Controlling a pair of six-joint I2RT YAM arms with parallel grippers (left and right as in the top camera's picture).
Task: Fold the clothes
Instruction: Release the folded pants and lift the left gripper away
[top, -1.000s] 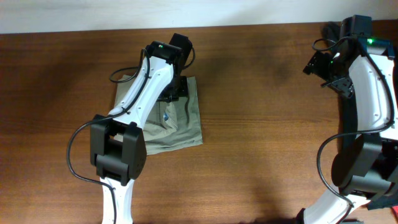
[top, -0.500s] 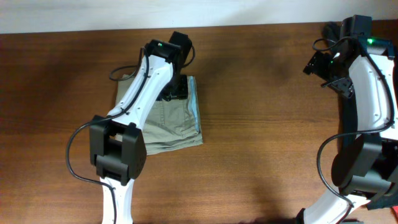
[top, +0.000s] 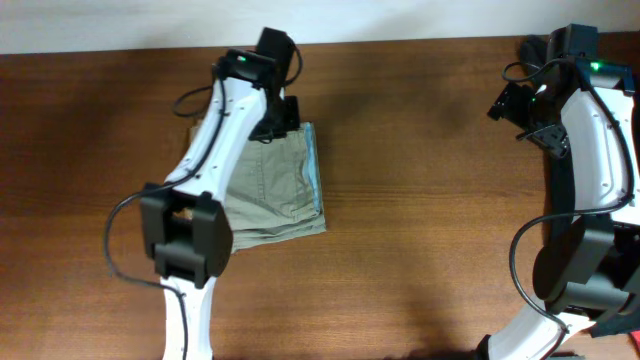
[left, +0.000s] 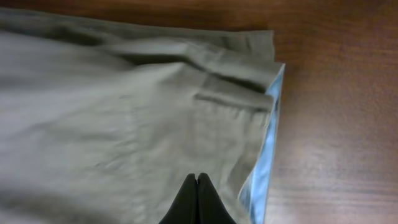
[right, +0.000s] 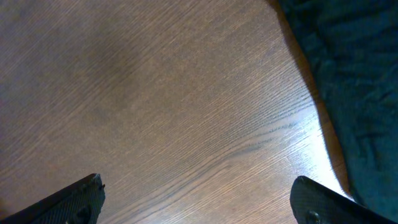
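The khaki-beige clothes (top: 270, 190) lie folded into a rough rectangle on the wooden table, left of centre, with a pale blue lining along the right edge. In the left wrist view the clothes (left: 124, 124) fill the left and middle of the frame, with a stitched pocket and seams. My left gripper (top: 277, 118) is over the folded pile's far edge; its fingers (left: 197, 180) are shut together with nothing between them, well above the fabric. My right gripper (top: 512, 105) is far off at the back right, open and empty (right: 196, 193) over bare wood.
The wooden table (top: 430, 230) stretches between the two arms. A dark teal cloth-like surface (right: 354, 81) lies past the table's edge at the right of the right wrist view. A pale wall runs behind the table's far edge.
My left gripper has pulled back toward the far edge of the clothes. The pale blue patch in the pile's middle is gone and the top lies smooth. The right arm has not moved.
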